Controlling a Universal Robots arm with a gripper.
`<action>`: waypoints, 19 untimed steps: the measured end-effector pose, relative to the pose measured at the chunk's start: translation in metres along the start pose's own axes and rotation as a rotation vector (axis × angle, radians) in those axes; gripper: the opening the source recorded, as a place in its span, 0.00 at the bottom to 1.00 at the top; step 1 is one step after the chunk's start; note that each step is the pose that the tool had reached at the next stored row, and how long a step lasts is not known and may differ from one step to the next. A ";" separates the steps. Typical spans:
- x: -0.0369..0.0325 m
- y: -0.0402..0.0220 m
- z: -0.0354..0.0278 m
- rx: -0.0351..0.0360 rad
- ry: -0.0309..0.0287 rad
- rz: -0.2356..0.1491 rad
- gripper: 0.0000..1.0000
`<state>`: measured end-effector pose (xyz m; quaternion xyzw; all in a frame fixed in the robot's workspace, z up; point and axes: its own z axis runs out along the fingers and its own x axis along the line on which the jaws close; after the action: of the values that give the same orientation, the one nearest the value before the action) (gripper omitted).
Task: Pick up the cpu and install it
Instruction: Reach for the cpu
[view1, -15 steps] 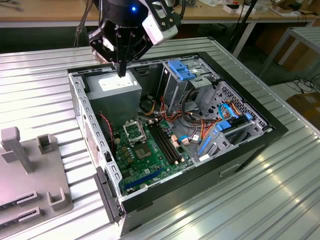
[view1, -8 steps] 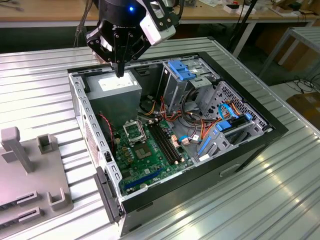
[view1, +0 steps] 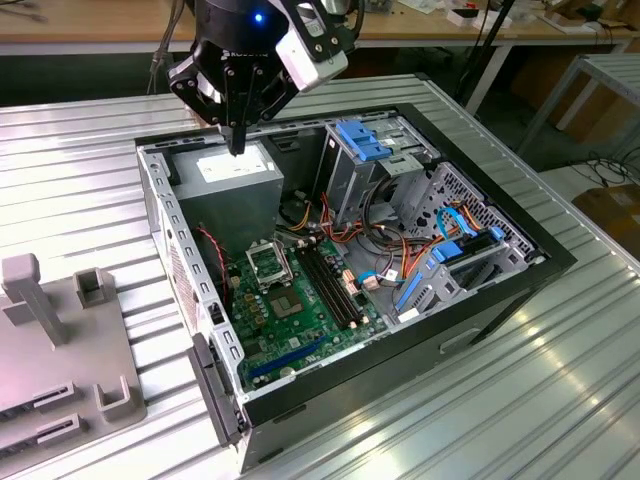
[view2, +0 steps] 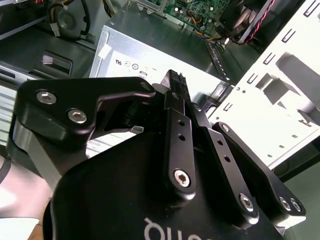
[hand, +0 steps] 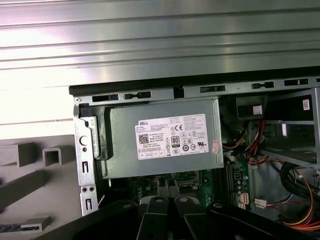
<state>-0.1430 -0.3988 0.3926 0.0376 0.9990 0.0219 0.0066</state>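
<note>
Gripper (view1: 237, 150) pressed together above power supply (view1: 225, 172); cpu likely light, rigid, delicate underneath, so take it by opposite edges.

Light glares off the ribbed aluminium tabletop (view1: 560, 400). Beyond its far edge runs a long wooden workbench (view1: 90, 32). Past its corner, at the exterior view's right, a grey metal-frame table (view1: 612, 68) and a cardboard box (view1: 615, 215) stand on the pale floor (view1: 562, 185).

I see the computer case (view1: 165, 215) lying on the table (view1: 80, 150), the fixture (view1: 60, 340) at the exterior view's left of it, the motherboard (view1: 300, 320) inside with memory slots (view1: 335, 285) just right of the socket (view1: 268, 263), the power supply (view1: 225, 172) behind them, and the gripper (view1: 237, 145) above that supply.
</note>
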 end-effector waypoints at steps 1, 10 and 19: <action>0.0003 0.0000 0.0000 0.0000 0.0001 0.000 0.11; 0.0038 -0.0003 0.0001 0.0001 0.0014 0.000 0.11; 0.0075 -0.0006 0.0002 0.0002 0.0028 0.000 0.11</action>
<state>-0.1505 -0.3989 0.3923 0.0376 0.9990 0.0218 0.0052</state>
